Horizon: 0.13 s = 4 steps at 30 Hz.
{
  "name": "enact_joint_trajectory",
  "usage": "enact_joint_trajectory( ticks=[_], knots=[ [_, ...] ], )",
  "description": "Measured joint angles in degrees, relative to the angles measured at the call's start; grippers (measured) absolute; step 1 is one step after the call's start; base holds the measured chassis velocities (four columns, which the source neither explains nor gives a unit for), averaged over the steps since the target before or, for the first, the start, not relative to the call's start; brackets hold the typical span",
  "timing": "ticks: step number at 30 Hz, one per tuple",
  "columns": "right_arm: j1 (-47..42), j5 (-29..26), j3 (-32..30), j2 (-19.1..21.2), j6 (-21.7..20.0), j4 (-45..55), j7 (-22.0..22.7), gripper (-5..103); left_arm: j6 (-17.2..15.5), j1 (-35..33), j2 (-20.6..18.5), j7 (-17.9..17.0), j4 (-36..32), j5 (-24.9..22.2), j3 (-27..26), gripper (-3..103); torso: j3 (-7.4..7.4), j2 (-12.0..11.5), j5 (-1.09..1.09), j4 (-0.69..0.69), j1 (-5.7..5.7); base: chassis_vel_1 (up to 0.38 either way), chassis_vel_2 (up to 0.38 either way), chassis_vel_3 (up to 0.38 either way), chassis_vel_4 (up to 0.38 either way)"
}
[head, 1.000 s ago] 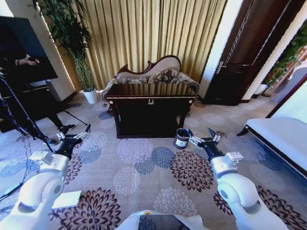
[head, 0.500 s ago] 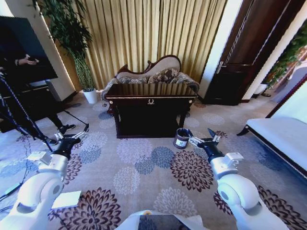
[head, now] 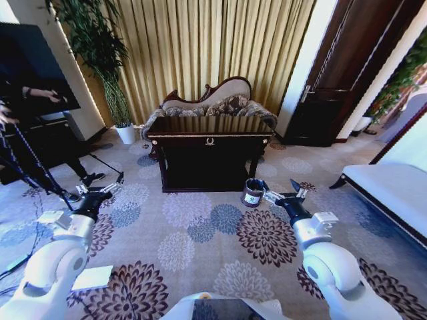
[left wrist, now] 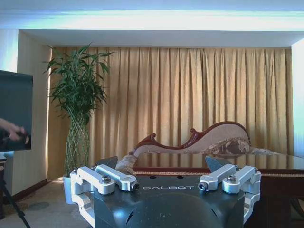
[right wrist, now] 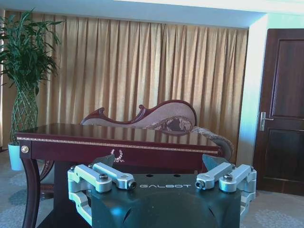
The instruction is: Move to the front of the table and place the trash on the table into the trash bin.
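Ahead, we see open carpet before one table; one trash bin stands by its right front leg. Left gripper and right gripper hover with fingers spread.

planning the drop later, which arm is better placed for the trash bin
Probably the right. The trash bin stands on the carpet by the table's right front leg, just ahead of the right gripper, which is open. The left gripper, also open, hangs over the carpet far across from it.

Gold curtains, carved sofa, floral carpet, dark door, potted plant.
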<state>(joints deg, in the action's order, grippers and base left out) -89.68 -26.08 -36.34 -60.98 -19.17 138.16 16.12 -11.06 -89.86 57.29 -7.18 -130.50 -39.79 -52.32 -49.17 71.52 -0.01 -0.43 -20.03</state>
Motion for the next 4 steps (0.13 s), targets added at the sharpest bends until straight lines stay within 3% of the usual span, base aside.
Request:
enact_joint_trajectory(
  ticks=[4],
  knots=[
    [0.0, 0.0, 0.0, 0.0, 0.0, 0.0, 0.0, 100, 0.0, 0.0, 0.0, 0.0, 0.0, 0.0, 0.0, 100, 0.00, 0.0, 0.00, 0.00, 0.00, 0.000, 0.000, 0.000, 0.000]
  ],
)
